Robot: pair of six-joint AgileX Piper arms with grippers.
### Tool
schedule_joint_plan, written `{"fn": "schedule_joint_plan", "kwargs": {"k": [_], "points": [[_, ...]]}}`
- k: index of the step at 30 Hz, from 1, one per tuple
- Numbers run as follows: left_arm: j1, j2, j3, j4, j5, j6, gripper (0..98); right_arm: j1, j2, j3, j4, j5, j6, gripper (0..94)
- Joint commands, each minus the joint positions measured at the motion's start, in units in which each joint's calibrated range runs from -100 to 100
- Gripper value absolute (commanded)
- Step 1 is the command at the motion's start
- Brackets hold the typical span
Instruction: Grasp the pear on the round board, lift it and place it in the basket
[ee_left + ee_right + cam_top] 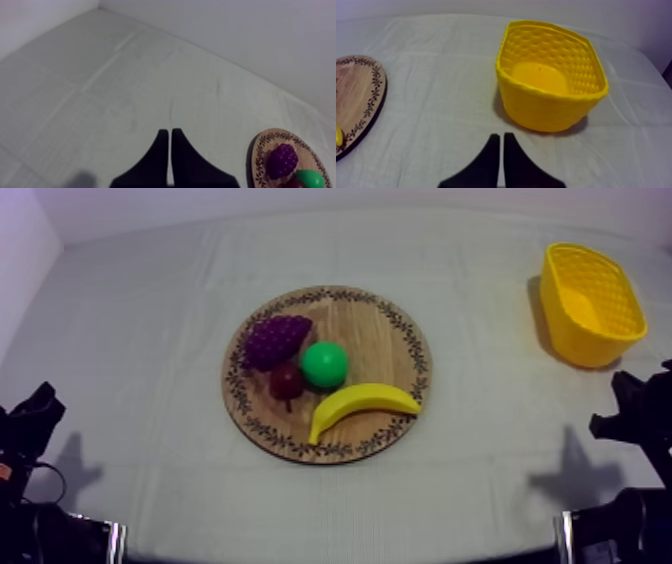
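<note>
The green pear (pixel 325 364) lies near the middle of the round wooden board (pixel 370 328), touching the small red fruit (pixel 287 380). The yellow basket (pixel 575 338) stands empty at the far right of the table. My left gripper (pixel 167 131) is shut on nothing and sits low over bare cloth, well left of the board (pixel 260 155), where the pear (pixel 310 177) peeks beside the grapes (pixel 282 160). My right gripper (pixel 501 135) is also shut on nothing; it faces the basket (pixel 546 107) from a short way in front, with the board's rim (pixel 366 100) off to one side.
On the board a purple bunch of grapes (pixel 273 340) lies behind the pear's left and a banana (pixel 362 403) in front of it. Bare cloth stretches between board and basket. The arms (pixel 30 428) (pixel 635 413) rest at the table's lower corners.
</note>
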Motion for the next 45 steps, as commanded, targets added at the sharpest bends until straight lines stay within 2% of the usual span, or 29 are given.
{"fn": "schedule_joint_plan", "kwargs": {"k": [1,45], "points": [[0.0,0.0,0.0,-0.02,0.0,0.0,0.1,0.0,0.0,0.0,0.0,0.0,-0.1,0.3],[0.0,0.0,0.0,-0.02,0.0,0.0,0.1,0.1,0.0,0.1,0.0,0.0,-0.7,0.3]]}}
